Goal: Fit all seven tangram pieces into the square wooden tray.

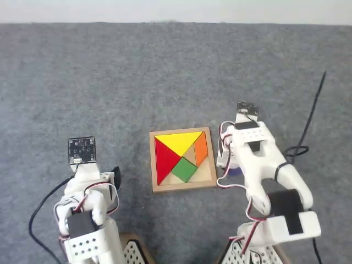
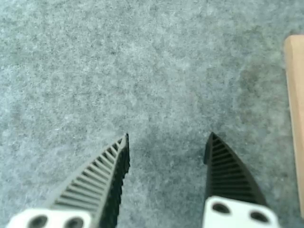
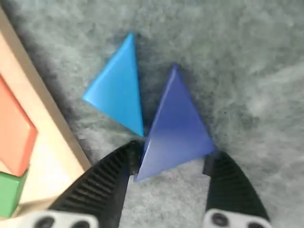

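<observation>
Straddled the dark blue triangle (image 3: 173,128) with the right gripper (image 3: 171,159) spread, seemingly not yet clenched, ready for pickup. Lay on carpet just beside the light blue triangle (image 3: 116,92), near the partly filled tray (image 3: 52,128). Kept left gripper (image 2: 166,142) released over bare carpet.

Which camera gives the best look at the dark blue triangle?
The right wrist view: the dark blue triangle lies whole on the carpet at the right claw, beside the light blue triangle. In the high view the right arm covers it. The left wrist view faces carpet elsewhere.
</observation>
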You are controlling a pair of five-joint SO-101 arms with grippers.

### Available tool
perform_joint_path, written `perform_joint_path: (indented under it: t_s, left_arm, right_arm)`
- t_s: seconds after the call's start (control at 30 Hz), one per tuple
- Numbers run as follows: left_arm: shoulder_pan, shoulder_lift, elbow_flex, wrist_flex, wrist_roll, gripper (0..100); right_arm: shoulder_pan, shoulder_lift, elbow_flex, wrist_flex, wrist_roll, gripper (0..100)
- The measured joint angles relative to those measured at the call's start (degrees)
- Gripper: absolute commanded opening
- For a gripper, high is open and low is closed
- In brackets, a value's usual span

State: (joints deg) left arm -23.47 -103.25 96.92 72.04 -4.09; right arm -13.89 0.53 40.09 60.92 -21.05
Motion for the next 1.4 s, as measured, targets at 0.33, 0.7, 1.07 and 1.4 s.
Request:
perform_joint_path:
  t_s: [0.33,0.7,1.07,1.4]
  left_arm:
    - [0.0,0.0,0.0,0.0,0.0,24]
    - [0.0,0.0,0.0,0.0,0.0,24]
    - [0.0,0.0,0.0,0.0,0.0,24]
    - [0.0,0.0,0.0,0.0,0.0,24]
  right_arm:
    - [4.2,-1.4,-0.8,0.7,5.4,14.7]
    - [7.1,-2.1,-1.9,4.1,31.6,32.2]
    - [7.8,1.4,-10.9,4.1,35.4,23.2]
    - [7.7,13.1,-17.1,3.7,35.6,22.7]
